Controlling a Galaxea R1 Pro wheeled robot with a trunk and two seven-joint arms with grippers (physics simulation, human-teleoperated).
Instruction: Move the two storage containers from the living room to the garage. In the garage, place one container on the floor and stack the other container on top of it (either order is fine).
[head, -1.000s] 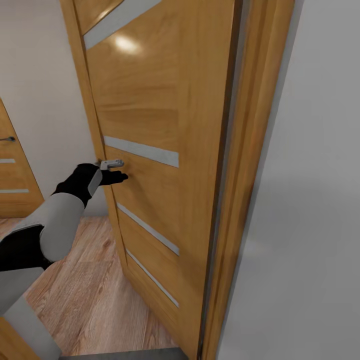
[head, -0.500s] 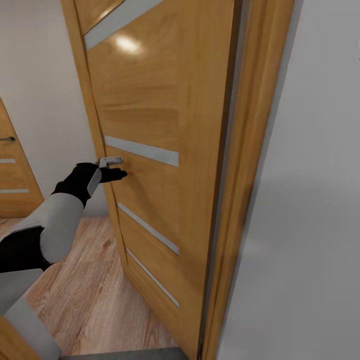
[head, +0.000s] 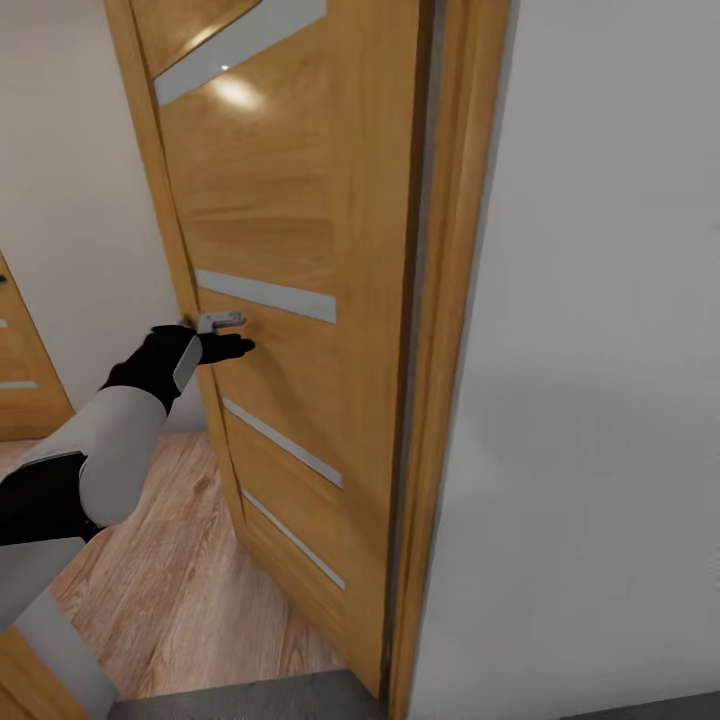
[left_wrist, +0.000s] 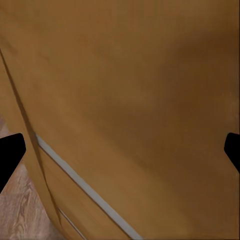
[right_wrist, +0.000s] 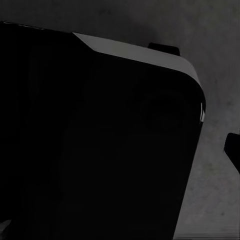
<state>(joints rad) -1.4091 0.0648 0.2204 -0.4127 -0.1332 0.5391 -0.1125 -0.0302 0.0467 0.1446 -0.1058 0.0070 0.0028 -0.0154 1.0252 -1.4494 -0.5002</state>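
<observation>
The two storage containers are out of view. My left gripper (head: 236, 347) reaches out to a wooden door (head: 300, 200), its fingers against the panel just under the metal handle (head: 222, 321). In the left wrist view the gripper (left_wrist: 120, 150) is open, its dark fingertips (left_wrist: 10, 152) far apart at the picture's edges, with nothing but the door panel between them. In the right wrist view one fingertip (right_wrist: 233, 147) sits at the edge, beside my own dark body (right_wrist: 90, 140), over dark grey mottled floor (right_wrist: 220, 50).
The door stands ajar in its wooden frame (head: 440, 400), with a pale wall (head: 600, 400) to the right. Light wood plank floor (head: 170, 590) lies beyond it. A dark grey floor strip (head: 250, 695) runs below the door. A second wooden door (head: 20, 390) stands at far left.
The whole picture has shifted, so the door and frame sit further left and more dark floor shows at the bottom. My left gripper stays by the handle.
</observation>
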